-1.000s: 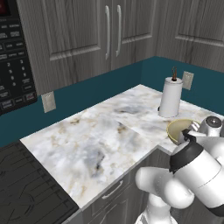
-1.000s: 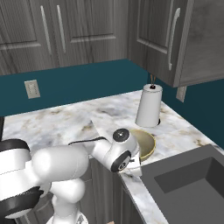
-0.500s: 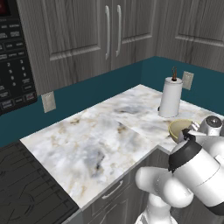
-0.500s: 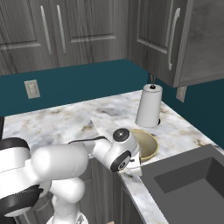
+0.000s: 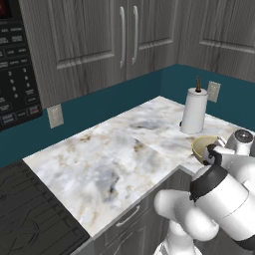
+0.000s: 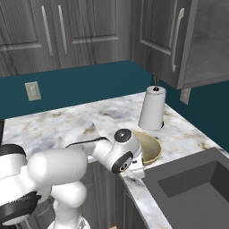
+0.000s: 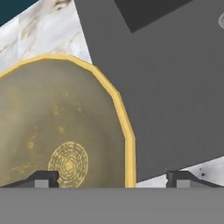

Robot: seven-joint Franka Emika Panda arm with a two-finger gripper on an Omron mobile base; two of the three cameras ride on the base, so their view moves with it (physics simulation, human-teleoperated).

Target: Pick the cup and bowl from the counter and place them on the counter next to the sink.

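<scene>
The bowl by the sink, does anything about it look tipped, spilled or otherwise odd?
Nothing stands out. The bowl sits upright and empty on the counter beside the sink, near the paper-towel roll. The fingers stand wide apart, either side of its rim.

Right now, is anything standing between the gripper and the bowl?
Nothing visible does. In the hand view the gripper sits open right over the bowl, one fingertip over its inside, the other past its rim, toward the sink.
</scene>
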